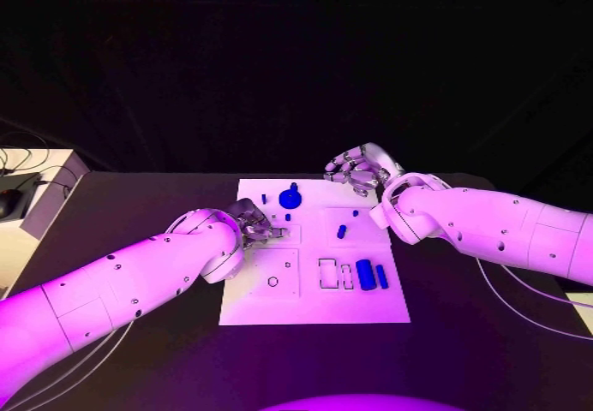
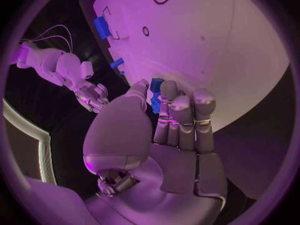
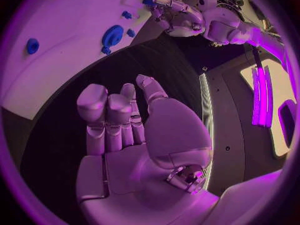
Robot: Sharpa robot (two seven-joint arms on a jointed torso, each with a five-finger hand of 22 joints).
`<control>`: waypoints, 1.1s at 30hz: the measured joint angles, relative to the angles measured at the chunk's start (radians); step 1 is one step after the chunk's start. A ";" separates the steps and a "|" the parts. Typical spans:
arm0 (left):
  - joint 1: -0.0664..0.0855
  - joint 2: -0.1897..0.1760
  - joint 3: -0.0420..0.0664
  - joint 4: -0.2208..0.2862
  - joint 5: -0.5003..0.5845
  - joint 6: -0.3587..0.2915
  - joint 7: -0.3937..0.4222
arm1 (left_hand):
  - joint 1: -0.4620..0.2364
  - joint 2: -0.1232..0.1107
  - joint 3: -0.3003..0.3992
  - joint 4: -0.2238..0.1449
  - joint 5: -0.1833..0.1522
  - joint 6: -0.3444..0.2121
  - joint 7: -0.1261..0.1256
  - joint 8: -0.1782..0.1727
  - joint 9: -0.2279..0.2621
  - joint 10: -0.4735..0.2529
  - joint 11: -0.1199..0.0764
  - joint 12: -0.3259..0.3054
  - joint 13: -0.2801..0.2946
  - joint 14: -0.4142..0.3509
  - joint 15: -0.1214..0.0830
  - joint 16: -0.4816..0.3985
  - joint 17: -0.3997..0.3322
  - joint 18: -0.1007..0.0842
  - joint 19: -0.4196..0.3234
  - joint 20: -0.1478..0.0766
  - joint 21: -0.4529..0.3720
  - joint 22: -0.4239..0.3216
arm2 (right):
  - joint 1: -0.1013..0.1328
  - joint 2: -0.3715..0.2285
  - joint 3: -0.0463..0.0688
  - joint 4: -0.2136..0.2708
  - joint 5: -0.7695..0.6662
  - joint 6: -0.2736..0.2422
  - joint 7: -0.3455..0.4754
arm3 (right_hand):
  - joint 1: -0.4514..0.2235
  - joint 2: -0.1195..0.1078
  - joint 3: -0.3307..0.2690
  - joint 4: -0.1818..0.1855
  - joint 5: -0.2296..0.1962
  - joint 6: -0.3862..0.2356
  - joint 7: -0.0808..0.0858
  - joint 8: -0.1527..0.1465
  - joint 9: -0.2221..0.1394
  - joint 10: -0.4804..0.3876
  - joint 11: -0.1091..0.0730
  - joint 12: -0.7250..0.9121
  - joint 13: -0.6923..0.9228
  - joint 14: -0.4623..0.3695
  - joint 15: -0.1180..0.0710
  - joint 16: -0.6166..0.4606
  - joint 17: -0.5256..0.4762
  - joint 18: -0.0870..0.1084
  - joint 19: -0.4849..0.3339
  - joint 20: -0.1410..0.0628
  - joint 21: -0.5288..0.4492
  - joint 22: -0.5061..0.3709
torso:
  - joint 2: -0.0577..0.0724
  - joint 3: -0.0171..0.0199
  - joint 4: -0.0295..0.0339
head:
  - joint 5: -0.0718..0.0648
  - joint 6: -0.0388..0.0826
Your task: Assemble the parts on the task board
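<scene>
Blue part (image 2: 155, 94) pinched in left robot hand (image 1: 254, 224) over task board (image 1: 371, 300) left side, w/ sockets just below. Right robot hand (image 1: 358, 169) empty, fingers loosely apart, off board's far edge above desk (image 1: 494, 342).

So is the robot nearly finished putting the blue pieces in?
Not nearly. The left hand pinches one small blue part in its fingers over the task board. Several blue parts lie loose on it, and outlined slots look unfilled. The right hand holds nothing.
</scene>
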 measured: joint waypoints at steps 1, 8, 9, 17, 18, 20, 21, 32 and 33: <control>0.000 0.001 0.000 -0.001 0.000 0.001 0.000 | 0.000 0.000 0.004 -0.004 0.000 0.000 0.000 0.000 0.001 0.000 0.000 0.000 0.000 0.000 0.000 0.004 0.000 0.000 0.000 0.000 0.000 0.000 | 0.000 0.000 0.000 0.000 0.000 0.000 0.000 | 0.000 0.000 0.000 0.000 0.000 0.000 0.000 0.000 0.000 0.000 0.000 0.000 0.000 0.000 0.000 0.000 0.000 0.000 0.000 0.000 0.000 0.000 | 0.000 0.0001 0.0000 | 0.000 0.000; 0.001 0.004 0.000 -0.008 -0.001 0.008 -0.002 | 0.014 0.012 0.015 -0.024 0.000 -0.006 -0.006 0.004 0.013 0.002 -0.006 0.005 0.008 0.000 -0.004 0.004 0.004 0.000 0.000 0.000 0.004 0.000 | 0.000 -0.002 0.000 0.002 0.000 0.001 -0.003 | 0.000 0.000 0.000 0.000 0.000 0.000 0.000 0.000 0.000 0.000 0.000 0.000 0.000 0.000 0.000 0.000 0.000 0.000 0.000 0.000 0.000 0.000 | 0.000 -0.0012 0.0000 | -0.003 -0.002; 0.001 0.004 0.001 -0.009 -0.001 0.010 -0.002 | 0.022 0.013 0.020 -0.028 0.000 -0.006 -0.006 0.004 0.014 0.000 -0.007 0.005 0.009 0.000 -0.007 0.004 0.005 0.000 0.000 0.000 0.004 0.001 | 0.000 -0.002 0.000 0.002 0.000 0.002 -0.003 | 0.000 0.000 0.000 0.000 0.000 0.000 0.000 0.000 0.000 0.000 0.000 0.000 0.000 0.000 0.000 0.000 0.000 0.000 0.000 0.000 0.000 0.000 | 0.000 -0.0012 0.0000 | -0.004 -0.002; 0.003 0.013 0.001 -0.021 -0.002 0.024 -0.004 | 0.031 0.010 0.036 -0.041 -0.003 -0.006 -0.006 0.011 0.029 0.000 -0.007 0.012 0.015 0.000 -0.007 0.008 0.008 0.000 0.000 0.000 0.004 0.002 | 0.000 -0.002 0.000 0.004 0.000 0.006 -0.005 | 0.000 0.000 0.004 -0.004 0.000 0.000 0.000 0.000 0.004 0.001 0.001 0.004 -0.003 0.000 0.000 0.000 0.000 0.000 0.000 0.000 0.005 0.001 | -0.001 -0.0014 0.0005 | -0.005 -0.004; 0.003 0.014 0.002 -0.022 -0.003 0.025 -0.005 | 0.031 0.010 0.036 -0.042 -0.005 -0.006 -0.006 0.011 0.031 0.000 -0.007 0.017 0.016 0.000 -0.007 0.008 0.010 0.000 0.000 0.000 0.004 0.002 | 0.000 -0.002 0.000 0.004 0.000 0.006 -0.006 | 0.000 0.000 0.004 -0.004 0.000 0.000 0.000 0.000 0.004 0.001 0.001 0.004 -0.003 0.000 0.000 0.000 0.000 0.000 0.000 0.000 0.005 0.001 | -0.001 -0.0014 0.0005 | -0.005 -0.005; 0.004 0.016 0.002 -0.026 -0.004 0.028 -0.006 | 0.031 0.010 0.026 -0.051 -0.007 -0.006 -0.006 0.016 0.038 0.000 -0.007 0.023 0.020 0.000 -0.007 0.008 0.011 0.000 0.000 0.000 0.008 0.002 | 0.000 -0.002 0.000 0.004 0.000 0.007 -0.006 | 0.000 0.000 0.004 -0.004 0.000 0.000 0.000 0.000 0.004 0.002 0.002 0.004 -0.003 0.000 0.000 0.000 0.000 0.000 0.000 0.000 0.005 0.001 | -0.001 -0.0015 0.0006 | -0.006 -0.005; 0.004 0.017 0.002 -0.028 -0.004 0.029 -0.007 | 0.031 0.010 0.016 -0.055 -0.011 -0.006 -0.006 0.016 0.039 0.000 -0.007 0.023 0.021 0.000 -0.007 0.008 0.011 0.000 0.000 0.000 0.008 0.003 | 0.000 -0.002 0.000 0.005 0.000 0.007 -0.006 | 0.000 0.000 0.004 -0.004 0.000 0.000 0.000 0.000 0.004 0.002 0.002 0.004 -0.003 0.000 0.000 0.000 0.000 0.000 0.000 0.000 0.005 0.001 | -0.001 -0.0014 0.0006 | -0.006 -0.006; 0.005 0.022 0.002 -0.034 -0.008 0.040 -0.012 | 0.054 0.062 -0.104 -0.106 -0.015 -0.005 -0.013 0.023 0.054 -0.002 -0.009 0.032 0.025 0.000 -0.007 0.008 0.017 0.000 0.004 -0.004 0.012 0.006 | 0.000 -0.002 0.000 0.005 -0.001 0.010 -0.008 | 0.000 0.000 0.004 -0.004 0.000 0.004 -0.004 0.006 0.006 -0.001 -0.001 0.004 -0.003 0.000 0.000 0.000 0.000 0.000 0.000 0.000 0.005 0.000 | -0.001 -0.0012 0.0010 | -0.006 -0.008; 0.005 0.022 0.003 -0.034 -0.008 0.041 -0.012 | 0.059 0.067 -0.108 -0.110 -0.015 -0.005 -0.013 0.020 0.054 -0.002 -0.009 0.032 0.025 0.000 -0.007 0.008 0.018 0.000 0.004 -0.004 0.012 0.006 | 0.000 -0.001 0.000 0.005 -0.001 0.010 -0.008 | 0.000 0.000 0.004 -0.004 0.000 0.004 -0.004 0.006 0.006 -0.002 -0.002 0.004 -0.004 0.000 0.000 0.000 -0.001 0.000 0.000 0.000 0.005 0.000 | -0.001 -0.0012 0.0010 | -0.006 -0.008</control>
